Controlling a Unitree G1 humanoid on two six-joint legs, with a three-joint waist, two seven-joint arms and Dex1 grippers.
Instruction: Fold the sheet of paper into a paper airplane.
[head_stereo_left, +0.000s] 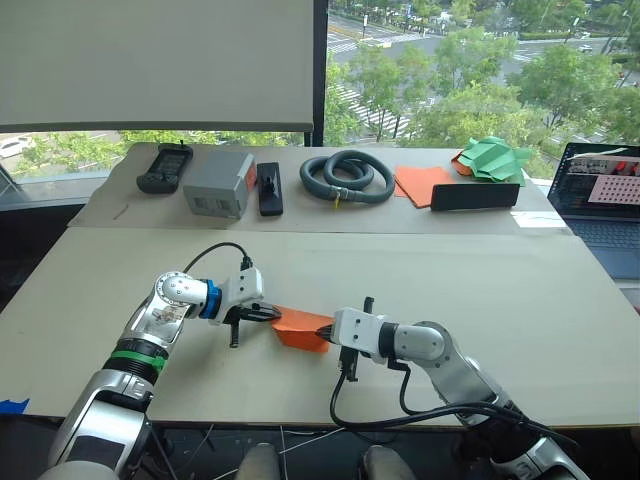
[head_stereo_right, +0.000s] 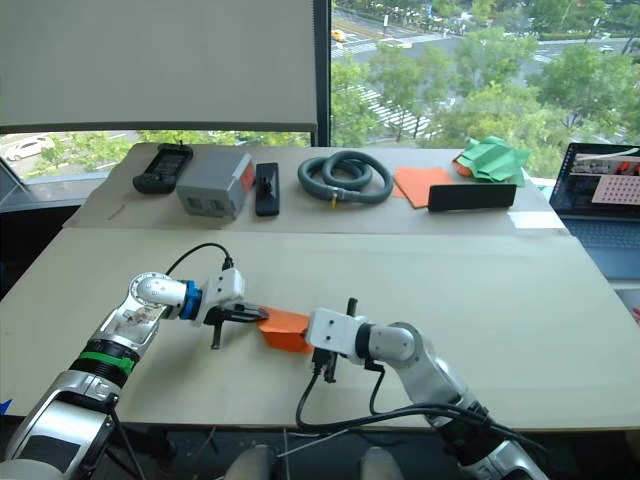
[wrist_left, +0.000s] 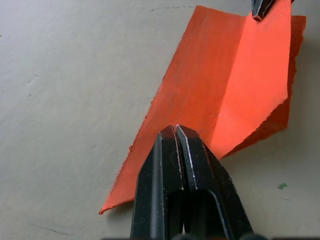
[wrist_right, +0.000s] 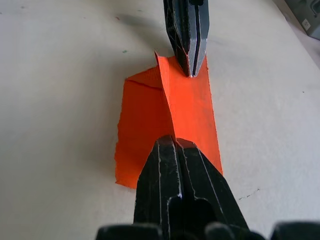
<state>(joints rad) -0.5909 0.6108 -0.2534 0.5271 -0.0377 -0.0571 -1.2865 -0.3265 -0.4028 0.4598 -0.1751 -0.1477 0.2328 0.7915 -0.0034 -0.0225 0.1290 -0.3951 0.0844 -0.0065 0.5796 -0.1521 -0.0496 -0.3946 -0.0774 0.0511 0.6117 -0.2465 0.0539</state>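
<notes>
The sheet of paper (head_stereo_left: 302, 327) is bright orange and folded into a narrow elongated shape with a raised lengthwise crease. It lies on the near part of the table (head_stereo_left: 480, 290), well in front of the coiled hose (head_stereo_left: 347, 176). One flap stands tilted upward along the crease; the other rests flat. Its edges look rough and uneven.

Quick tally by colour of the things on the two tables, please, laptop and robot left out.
Orange: 2, the folded paper held between both claws, and flat sheets
Green: 1, paper shape
Black: 3, handset, small device, bar
Grey: 2, box, hose
Total: 8
</notes>
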